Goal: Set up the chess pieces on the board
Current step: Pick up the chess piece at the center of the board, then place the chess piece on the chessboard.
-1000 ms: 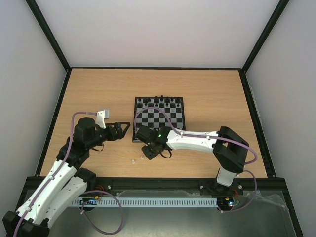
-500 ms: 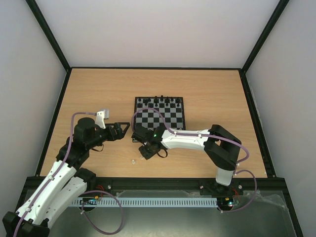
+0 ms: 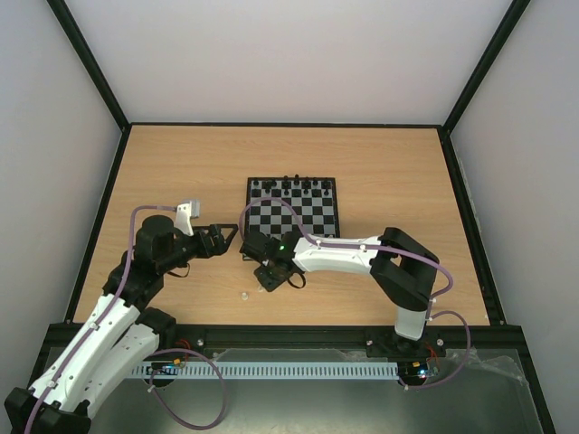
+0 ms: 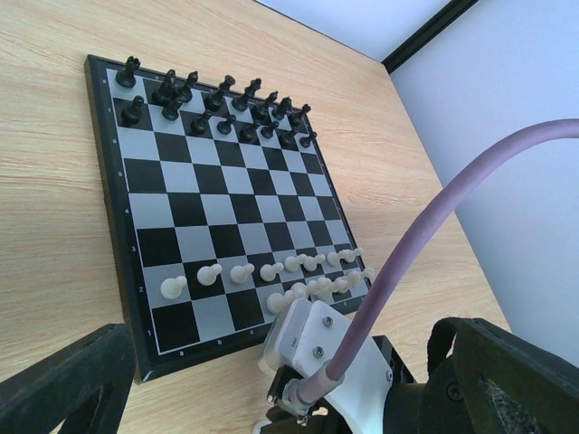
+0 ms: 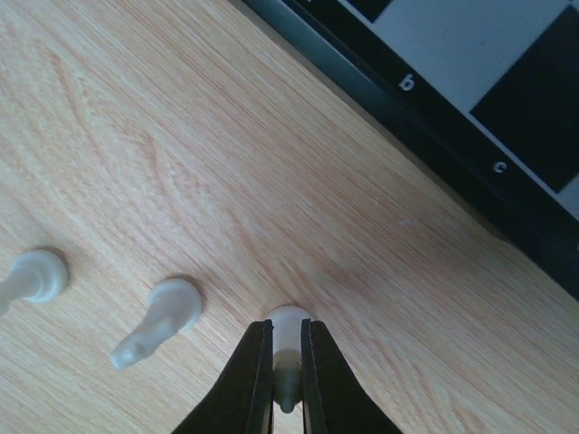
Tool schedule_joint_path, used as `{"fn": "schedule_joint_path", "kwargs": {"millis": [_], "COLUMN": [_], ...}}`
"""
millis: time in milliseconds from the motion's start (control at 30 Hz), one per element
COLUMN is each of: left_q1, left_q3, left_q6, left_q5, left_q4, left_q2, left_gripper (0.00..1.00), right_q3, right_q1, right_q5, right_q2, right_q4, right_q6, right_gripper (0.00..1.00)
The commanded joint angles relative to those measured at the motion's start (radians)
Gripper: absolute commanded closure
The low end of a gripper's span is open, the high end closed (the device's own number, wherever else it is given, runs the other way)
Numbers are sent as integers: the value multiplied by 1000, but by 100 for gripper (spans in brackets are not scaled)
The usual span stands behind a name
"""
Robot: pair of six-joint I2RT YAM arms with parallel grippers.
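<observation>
The board point(image 3: 294, 205) lies mid-table, with black pieces on its far rows and several whitish chess pieces point(image 4: 271, 271) on its near rows. My right gripper point(image 5: 288, 380) is shut on one whitish chess piece point(image 5: 289, 330), base down at the wood just off the board's near left corner point(image 5: 425, 99). In the top view the right gripper point(image 3: 270, 275) hides that piece. Two more whitish pieces point(image 5: 158, 321) point(image 5: 34, 276) lie on the table to its left. My left gripper point(image 3: 222, 237) is open and empty, left of the board, its fingers point(image 4: 63, 389) spread wide.
One whitish piece point(image 3: 242, 296) shows on the wood near the front edge. The right arm's wrist and purple cable point(image 4: 312, 348) fill the space between my left fingers. Black frame rails and white walls border the table.
My right gripper has shifted a little left and toward the board's near left corner, covering one of the loose pieces in the top view. The left arm has not moved.
</observation>
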State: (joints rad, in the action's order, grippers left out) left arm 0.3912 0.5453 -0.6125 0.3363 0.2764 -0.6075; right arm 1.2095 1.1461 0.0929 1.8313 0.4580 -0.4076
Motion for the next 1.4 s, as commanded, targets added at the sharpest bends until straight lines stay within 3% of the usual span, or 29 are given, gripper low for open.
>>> {"fn": "schedule_joint_path", "kwargs": {"millis": [0,233,600,1367], "left_q1": [-6,-6,-6,-6], "left_q3": [18,17,12,1], "left_q6": [-4,-5,-4,-7], "left_q5": [3,2,2,9], "left_q4": [10,13,11,-13], "left_q2": [13,19,19,8], "left_gripper": [1,1,1,1], "right_q3": [40,110,171,193], "right_q1": [3,-45,-124,-185], "right_q5": [71,107,114,111], "right_q2": [-38,-65,19,83], "right_q4": [88,110,109,76], "right_q6": [4,23,49,65], "right_gripper": [99,99,98,96]}}
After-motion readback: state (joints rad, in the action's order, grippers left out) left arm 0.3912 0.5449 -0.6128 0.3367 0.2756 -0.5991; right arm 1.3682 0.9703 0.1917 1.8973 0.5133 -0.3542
